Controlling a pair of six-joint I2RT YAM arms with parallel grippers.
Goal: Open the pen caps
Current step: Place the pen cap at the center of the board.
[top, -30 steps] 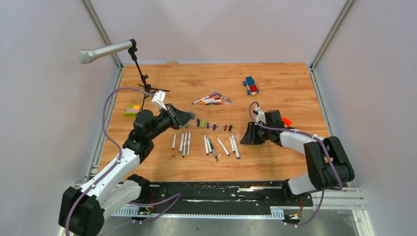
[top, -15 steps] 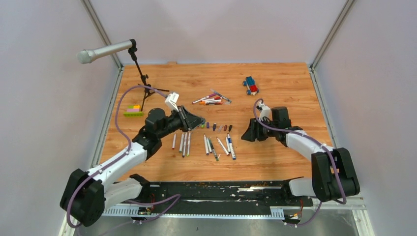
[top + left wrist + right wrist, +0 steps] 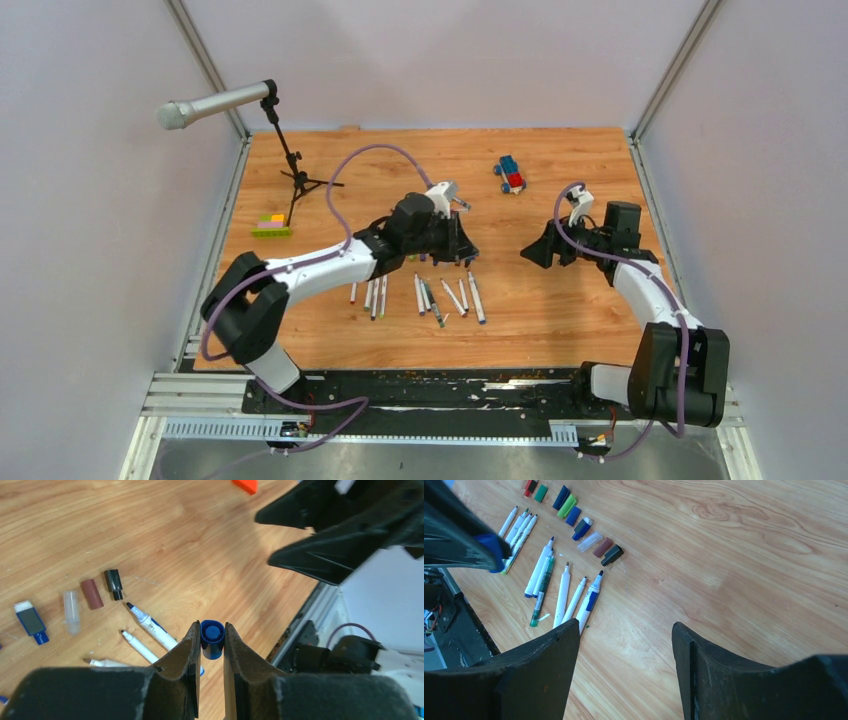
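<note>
The left gripper (image 3: 210, 631) clamps a blue cap (image 3: 212, 639), probably to lay it beside the loose caps (image 3: 92, 594); the right gripper (image 3: 624, 627) stands apart, empty.

My left arm (image 3: 320, 270) extends from its near-left base, elbow folded, white forearm reaching rightward to mid-workspace. My black two-finger left gripper (image 3: 212, 630) is clamped on a small blue cylindrical plastic cap (image 3: 212, 639), pinched at the fingertips. My right arm (image 3: 650, 295) rises from its base with the wrist turned left. My black right gripper (image 3: 624, 627) has its jaws spread wide, with nothing between them.
</note>
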